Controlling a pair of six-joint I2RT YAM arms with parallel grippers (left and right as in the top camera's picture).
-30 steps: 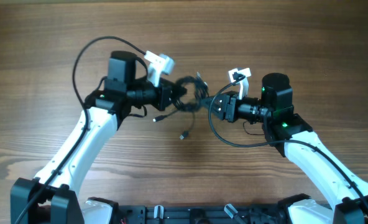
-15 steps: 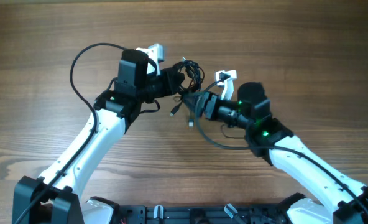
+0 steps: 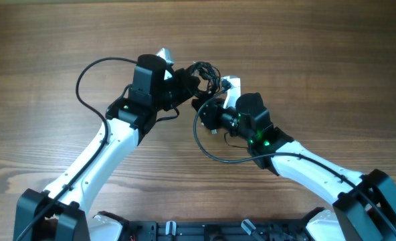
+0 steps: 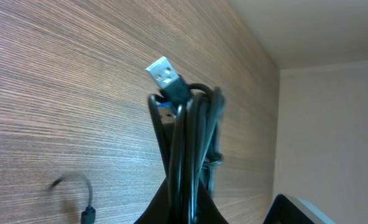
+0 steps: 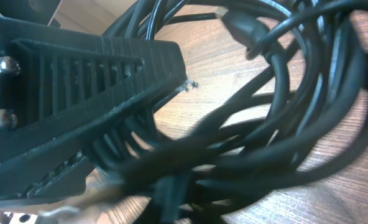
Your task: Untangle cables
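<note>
- Both your left gripper [image 3: 183, 87] and right gripper [image 3: 209, 112] are clamped on the cables [image 3: 208, 71]
- Nothing looks separated yet; you have all the untangling left

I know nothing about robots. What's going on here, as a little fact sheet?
Surface: wooden table
Objects: cables, thin black cords in one tangled bundle
Left end effector: shut on the bundle, with a silver USB plug sticking out past it
Right end effector: shut, apparently on cords of the same bundle
Arms: both meet at the bundle
</note>
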